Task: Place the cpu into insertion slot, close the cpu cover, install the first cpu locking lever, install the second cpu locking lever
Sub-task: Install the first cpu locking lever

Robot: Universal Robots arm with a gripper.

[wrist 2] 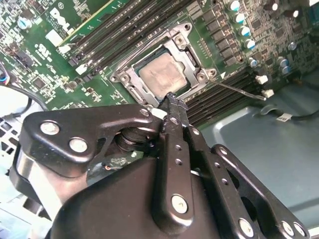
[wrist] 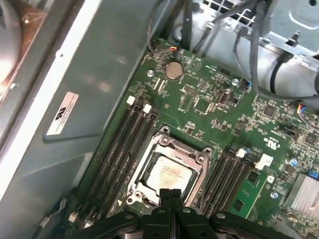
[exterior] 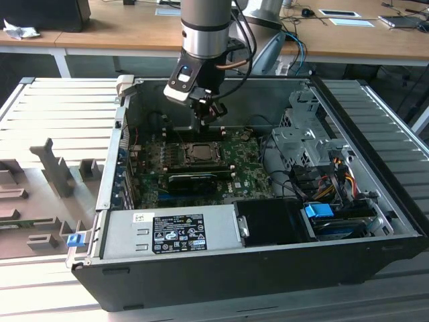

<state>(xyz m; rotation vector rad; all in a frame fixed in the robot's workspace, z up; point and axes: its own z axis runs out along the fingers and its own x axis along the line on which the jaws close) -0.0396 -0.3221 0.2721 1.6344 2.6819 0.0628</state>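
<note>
Inside the open computer case [exterior: 201, 282], above the green motherboard [exterior: 251, 176], the arm's fingers [wrist: 164, 198] are pressed together, gripping nothing, tips just over the cpu cover [wrist: 184, 148], which lies flat around the dull grey cpu [wrist: 169, 172] seated in its socket.

This reads as a robotics lab or test workshop set up in an office room. An industrial robot arm [exterior: 208, 27] stands over an open desktop computer case [exterior: 234, 282] that lies on its side with the motherboard [exterior: 251, 176] exposed, on a ribbed grey metal bench [exterior: 60, 107]. Grey holding fixtures [exterior: 57, 171] sit on that bench at the exterior view's left. Behind run light wooden desks [exterior: 120, 30] carrying loose cables [exterior: 295, 33], papers [exterior: 345, 12] and what looks like a computer mouse [exterior: 307, 12].
</note>
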